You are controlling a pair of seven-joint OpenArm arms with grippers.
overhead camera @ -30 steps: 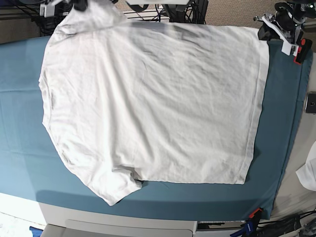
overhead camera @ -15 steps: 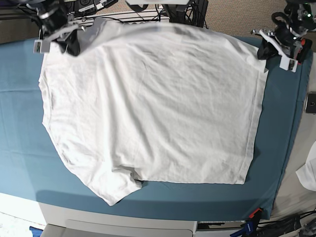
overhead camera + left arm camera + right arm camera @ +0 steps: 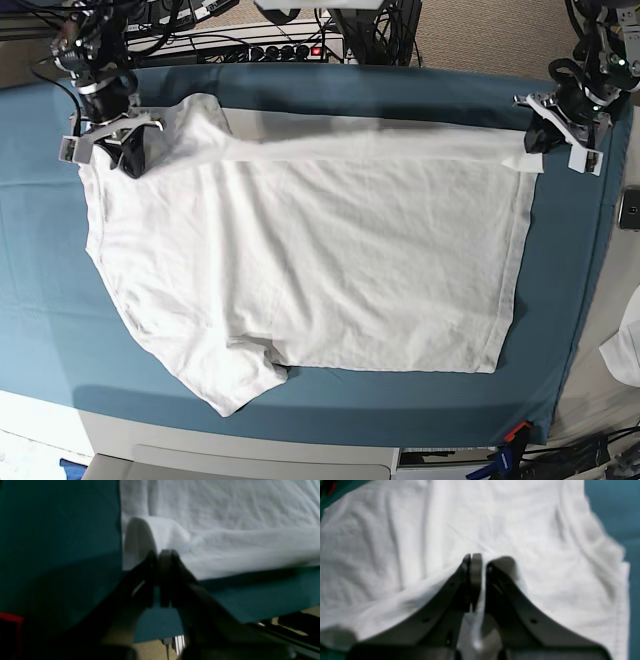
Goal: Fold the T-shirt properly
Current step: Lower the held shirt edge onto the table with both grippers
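The white T-shirt (image 3: 320,270) lies spread on the teal cloth (image 3: 40,270), with its far edge lifted into a taut fold line running left to right. At the right end of that fold my left gripper (image 3: 535,142) is shut on the shirt's hem corner. The left wrist view shows its fingertips (image 3: 161,555) pinched on a curl of white fabric (image 3: 150,530). My right gripper (image 3: 130,158) is at the left end, shut on the shirt near the sleeve. Seen from the right wrist, its fingertips (image 3: 476,557) hold a raised ridge of cloth (image 3: 407,597).
A power strip (image 3: 280,50) and cables lie behind the table's far edge. A phone (image 3: 630,208) and a small white fabric scrap (image 3: 625,350) sit off the right side. A red clamp (image 3: 517,432) holds the teal cloth at the front right corner.
Both grippers have come forward and down from the table's far edge, drawing the shirt's far edge over the body. A strip of teal cloth has been bared at the back.
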